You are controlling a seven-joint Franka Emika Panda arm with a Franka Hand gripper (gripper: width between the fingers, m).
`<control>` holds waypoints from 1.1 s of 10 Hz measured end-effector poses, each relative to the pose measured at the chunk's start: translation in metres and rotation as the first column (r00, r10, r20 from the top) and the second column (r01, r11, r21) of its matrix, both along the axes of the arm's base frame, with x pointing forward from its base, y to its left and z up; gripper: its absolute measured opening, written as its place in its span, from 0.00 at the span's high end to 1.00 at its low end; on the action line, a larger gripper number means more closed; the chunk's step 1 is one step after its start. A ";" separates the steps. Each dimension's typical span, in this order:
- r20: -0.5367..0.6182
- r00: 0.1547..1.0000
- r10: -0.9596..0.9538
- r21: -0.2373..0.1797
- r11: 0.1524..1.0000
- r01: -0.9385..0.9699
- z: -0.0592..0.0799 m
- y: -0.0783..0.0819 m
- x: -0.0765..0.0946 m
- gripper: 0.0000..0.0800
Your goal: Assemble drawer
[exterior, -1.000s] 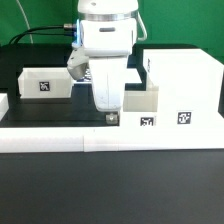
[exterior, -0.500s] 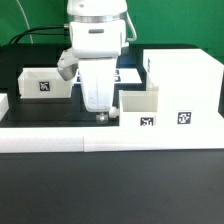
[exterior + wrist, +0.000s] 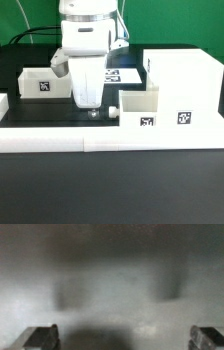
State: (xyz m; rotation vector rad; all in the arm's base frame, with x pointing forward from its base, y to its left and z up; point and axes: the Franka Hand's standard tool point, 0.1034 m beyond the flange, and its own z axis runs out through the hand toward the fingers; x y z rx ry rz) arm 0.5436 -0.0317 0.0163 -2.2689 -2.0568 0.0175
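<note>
The drawer's tall white shell [image 3: 185, 85] stands at the exterior view's right, with a tag on its front. One small tray [image 3: 138, 106] sticks out of the shell's left side, tag facing front. The other tray [image 3: 45, 82] sits at the left. My gripper [image 3: 91, 108] hangs low over the black table between the two trays, touching neither. In the wrist view the fingertips [image 3: 40, 338] stand far apart at the two lower corners with only blurred grey surface between them. The gripper [image 3: 124, 339] is open and empty.
A long low white border wall [image 3: 110, 140] runs along the front of the table. The marker board [image 3: 124, 74] lies flat behind the arm. A green backdrop and black cables are at the back.
The arm has moved toward the exterior view's left, away from the tray in the shell. The trays and shell have not moved.
</note>
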 end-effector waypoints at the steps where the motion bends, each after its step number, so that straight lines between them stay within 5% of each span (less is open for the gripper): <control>1: -0.003 1.000 -0.002 0.002 1.000 0.002 -0.001 0.007 0.000 0.19; 8: -0.008 0.991 -0.133 -0.017 0.991 0.133 0.000 0.029 0.002 0.19; 11: -0.011 0.994 -0.112 -0.013 0.994 0.112 0.003 0.051 0.006 0.19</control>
